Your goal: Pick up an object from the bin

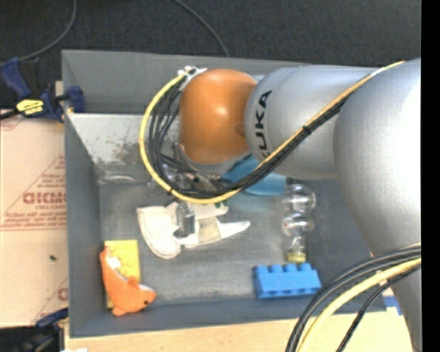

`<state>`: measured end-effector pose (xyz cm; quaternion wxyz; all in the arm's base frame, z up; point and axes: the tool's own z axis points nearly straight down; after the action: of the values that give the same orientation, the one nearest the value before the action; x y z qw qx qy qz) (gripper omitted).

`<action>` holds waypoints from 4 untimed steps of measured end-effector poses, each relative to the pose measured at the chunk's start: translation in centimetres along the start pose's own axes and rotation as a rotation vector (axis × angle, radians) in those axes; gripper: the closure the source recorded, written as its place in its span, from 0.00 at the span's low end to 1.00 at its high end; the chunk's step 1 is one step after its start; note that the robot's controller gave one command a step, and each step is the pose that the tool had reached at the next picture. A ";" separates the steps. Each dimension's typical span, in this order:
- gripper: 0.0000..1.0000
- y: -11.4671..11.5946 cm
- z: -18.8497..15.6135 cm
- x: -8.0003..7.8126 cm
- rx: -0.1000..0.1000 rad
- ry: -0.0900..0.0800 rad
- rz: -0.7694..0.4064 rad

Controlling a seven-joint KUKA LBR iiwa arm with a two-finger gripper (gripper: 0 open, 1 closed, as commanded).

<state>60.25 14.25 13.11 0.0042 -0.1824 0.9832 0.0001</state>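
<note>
The gripper [185,224] hangs low in the middle of the bin [103,134], pointing straight down at the floor. Its tip sits right over a white thing [158,242] and looks to be touching or just above it. How wide the gripper stands cannot be told, because its lower part merges with the pale surface beneath.

Above the gripper sits the rounded orange cover [214,116] of the wrist. A loop of black and yellow cables [155,134] curves round the cover's left side and passes under it. The thick silver arm [330,123] runs from the cover to the right and fills the upper right of the view.

The white thing lies flat on the bin floor, directly beneath the gripper and slightly left of the bin's centre. Its long axis runs roughly left to right. The broad, rounded end is on the left, a little nearer the front wall, and it narrows to a thin tip [242,229] that points right. The gripper stands over its middle, nearer the broad end.

Further out, a light blue thing [268,185] lies partly hidden under the arm, just right of the gripper. A clear plastic thing [298,213] lies beyond that, near the right wall. A blue studded brick [286,279] rests by the front wall, to the right. In the front left corner a yellow block [125,255] touches an orange soft toy [126,293]. Both are well apart from the gripper.
</note>
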 end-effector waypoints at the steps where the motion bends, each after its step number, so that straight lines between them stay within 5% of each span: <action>1: 0.00 0.8 6.3 7.6 -0.006 0.006 -0.120; 2: 0.00 -3.5 3.9 6.2 0.001 -0.003 -0.203; 3: 1.00 -5.3 5.7 7.0 -0.005 -0.004 0.104; 4: 1.00 -5.3 5.7 7.0 -0.006 -0.004 0.106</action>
<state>55.72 6.78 7.37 0.0056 -0.1303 0.9915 0.0035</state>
